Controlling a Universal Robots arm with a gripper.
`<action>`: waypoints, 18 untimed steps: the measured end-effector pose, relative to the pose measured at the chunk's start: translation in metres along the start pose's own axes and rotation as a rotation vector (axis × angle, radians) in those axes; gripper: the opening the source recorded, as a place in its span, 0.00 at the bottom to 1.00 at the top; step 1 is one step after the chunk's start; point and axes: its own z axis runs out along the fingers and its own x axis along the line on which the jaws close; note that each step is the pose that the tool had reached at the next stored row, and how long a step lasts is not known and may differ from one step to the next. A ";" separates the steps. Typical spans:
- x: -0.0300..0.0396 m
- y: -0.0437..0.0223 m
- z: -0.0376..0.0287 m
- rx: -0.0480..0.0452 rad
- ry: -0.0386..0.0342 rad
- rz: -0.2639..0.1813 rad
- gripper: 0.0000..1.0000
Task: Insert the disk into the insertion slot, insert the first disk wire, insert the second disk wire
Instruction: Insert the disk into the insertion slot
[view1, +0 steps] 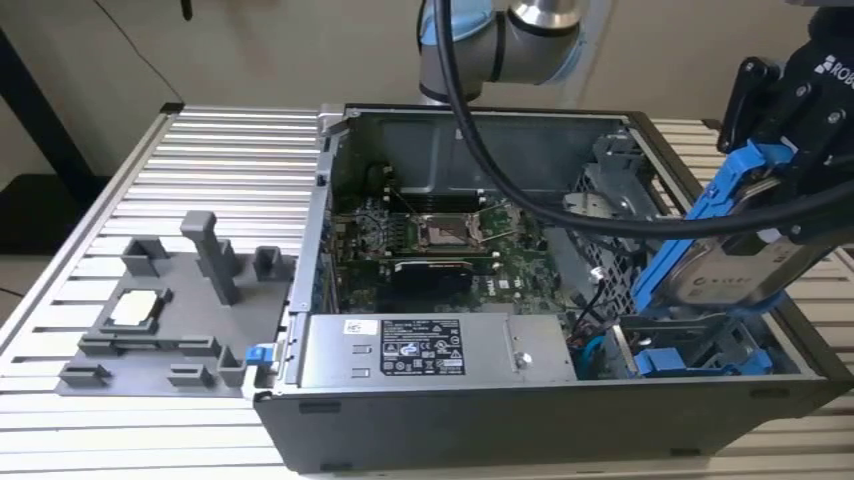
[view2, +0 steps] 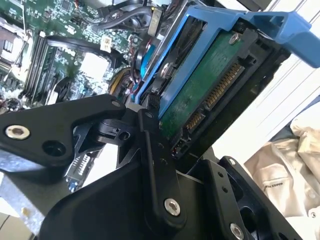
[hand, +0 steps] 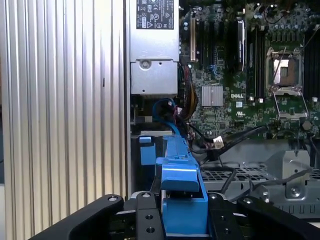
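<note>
My gripper (view1: 785, 175) is shut on the disk (view1: 727, 270), a silver drive in a bright blue carrier frame (view1: 681, 240). In the exterior view it hangs tilted over the right front corner of the open computer case. Its lower end is at the mouth of the insertion slot (view1: 701, 332) in the dark grey drive cage. The second wrist view shows the disk's green circuit board and connector (view2: 210, 95) between my black fingers (view2: 150, 145). In the first wrist view the blue frame (hand: 180, 185) points down toward the cage. A blue cable (hand: 162, 107) and a black lead with a white plug (hand: 218, 142) lie loose nearby.
Another blue-tabbed carrier (view1: 661, 362) sits low in the cage. The power supply (view1: 414, 350) and motherboard (view1: 441, 235) lie to the exterior view's left of it. A thick black arm cable (view1: 534, 190) crosses the case. A grey fixture (view1: 147, 310) stands on the ribbed table (view1: 200, 160).
</note>
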 end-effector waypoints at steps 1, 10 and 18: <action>0.0000 0.0000 0.0014 0.0001 0.0002 0.000 0.33; 0.0003 -0.0010 0.0110 -0.0005 0.0118 -0.003 0.33; 0.0006 -0.0025 0.0200 -0.0006 0.0119 -0.005 0.33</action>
